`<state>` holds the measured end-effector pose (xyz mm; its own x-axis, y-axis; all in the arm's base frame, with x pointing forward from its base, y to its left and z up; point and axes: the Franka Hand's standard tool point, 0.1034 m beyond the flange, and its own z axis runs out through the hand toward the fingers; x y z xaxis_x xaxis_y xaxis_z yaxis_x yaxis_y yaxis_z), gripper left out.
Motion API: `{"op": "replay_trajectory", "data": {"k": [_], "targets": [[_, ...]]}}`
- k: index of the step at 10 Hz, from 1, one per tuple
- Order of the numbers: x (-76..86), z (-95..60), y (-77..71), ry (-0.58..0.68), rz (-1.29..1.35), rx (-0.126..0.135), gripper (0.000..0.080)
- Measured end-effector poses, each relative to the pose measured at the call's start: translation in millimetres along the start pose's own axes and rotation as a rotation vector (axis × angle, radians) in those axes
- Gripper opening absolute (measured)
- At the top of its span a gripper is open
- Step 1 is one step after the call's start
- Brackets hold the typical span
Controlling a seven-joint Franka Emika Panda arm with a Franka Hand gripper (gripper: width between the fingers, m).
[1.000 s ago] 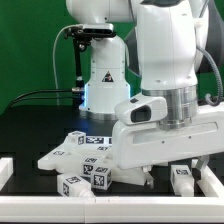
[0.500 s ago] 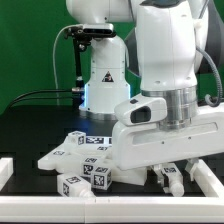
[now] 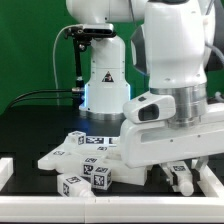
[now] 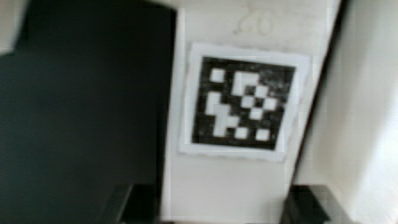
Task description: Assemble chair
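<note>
I'm sliding toward three o'clock in the exterior view, my gripper (image 3: 181, 172) apparently clamped on the white tagged bar (image 4: 240, 110) low over the black table (image 3: 30, 125), the other chair pieces (image 3: 85, 158) heaped at nine o'clock, so this bar looks bound for joining.

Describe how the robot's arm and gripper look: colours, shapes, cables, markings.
The arm is glossy white with rounded shells and a silvery wrist ring. The gripper has a boxy white body and dark finger pads. Black cables run to the white base, which glows blue.
</note>
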<state>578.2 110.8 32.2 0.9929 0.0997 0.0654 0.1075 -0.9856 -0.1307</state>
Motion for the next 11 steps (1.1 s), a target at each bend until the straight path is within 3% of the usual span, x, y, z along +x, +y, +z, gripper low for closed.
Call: {"op": "replay_trajectory", "data": {"k": [2, 4, 5, 7, 8, 9, 11], "targets": [[12.7, -10.0, -6.7, 0.013, -0.007, 0.005, 0.0281], [15.5, -26.1, -8.7, 0.013, -0.024, 0.006, 0.0282], [13.1, -43.9, -8.3, 0.024, -0.051, 0.001, 0.0282], [-10.2, -66.6, -15.5, 0.023, -0.076, -0.009, 0.0282], [-13.0, -72.6, -12.3, 0.027, -0.091, -0.013, 0.0282], [-6.4, -75.3, -0.2, 0.038, -0.123, -0.018, 0.0282], [-7.3, -73.1, -1.4, 0.036, -0.108, -0.016, 0.0282]]}}
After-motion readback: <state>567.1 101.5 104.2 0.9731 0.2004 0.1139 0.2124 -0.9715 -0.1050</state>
